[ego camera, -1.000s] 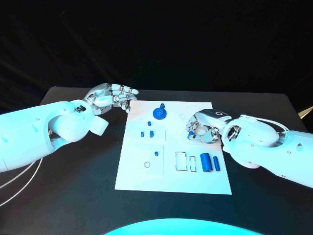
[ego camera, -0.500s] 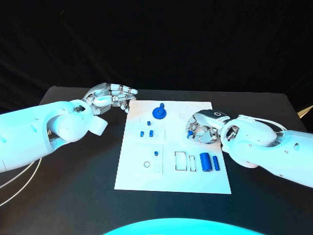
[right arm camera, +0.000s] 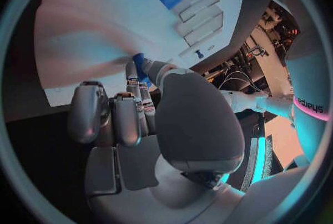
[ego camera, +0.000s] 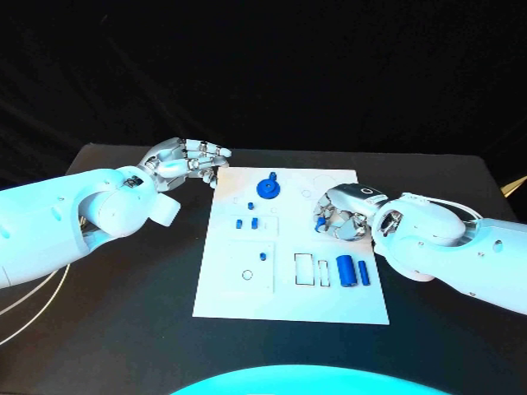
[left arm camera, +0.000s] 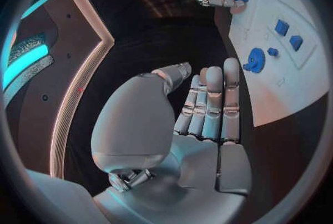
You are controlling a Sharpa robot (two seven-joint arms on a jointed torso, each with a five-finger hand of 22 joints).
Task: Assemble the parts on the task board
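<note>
Black counter (ego camera: 121, 321) and dark drapery set off the white task board (ego camera: 293, 304) lying in the middle. Nearest on it, two blue cylinders (ego camera: 354, 271) lie side by side next to outlined slots. Further up, the right hand (ego camera: 341, 216) hovers over the board's right edge, pinching a small blue part (ego camera: 319, 225) between its fingertips. Small blue pegs (ego camera: 248, 223) stand mid-board, and a blue gear (ego camera: 268, 190) sits near the far edge. Beyond, the left hand (ego camera: 188, 161) hangs beside the board, fingers straight together, holding nothing. These parts look light, rigid and slick, best pinched across their sides.
</note>
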